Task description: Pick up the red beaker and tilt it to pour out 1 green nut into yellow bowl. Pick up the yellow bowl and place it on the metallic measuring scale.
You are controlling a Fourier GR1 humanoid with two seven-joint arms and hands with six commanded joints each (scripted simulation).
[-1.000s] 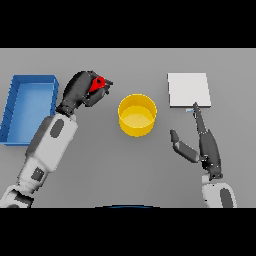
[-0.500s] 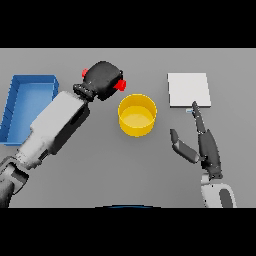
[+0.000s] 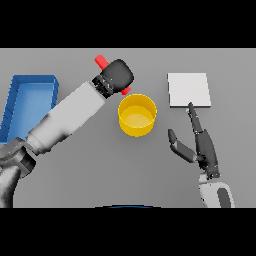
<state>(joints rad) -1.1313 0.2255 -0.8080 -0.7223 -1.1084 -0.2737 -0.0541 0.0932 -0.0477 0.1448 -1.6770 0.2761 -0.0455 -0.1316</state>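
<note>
- We see our left robot hand clenched round the small red plastic beaker, holding it raised just up and left of the round yellow bowl.
- The red beaker lies tilted; one red end shows above the robot hand, another below it, just beside the yellow bowl's rim.
- We see no nut in the yellow bowl.
- Our right robot hand rests to the right of the yellow bowl, fingers straight and released.
- The flat square metallic scale lies on the grey surface, right of the yellow bowl.
- The blue rectangular tray sits well left of the yellow bowl.
</note>
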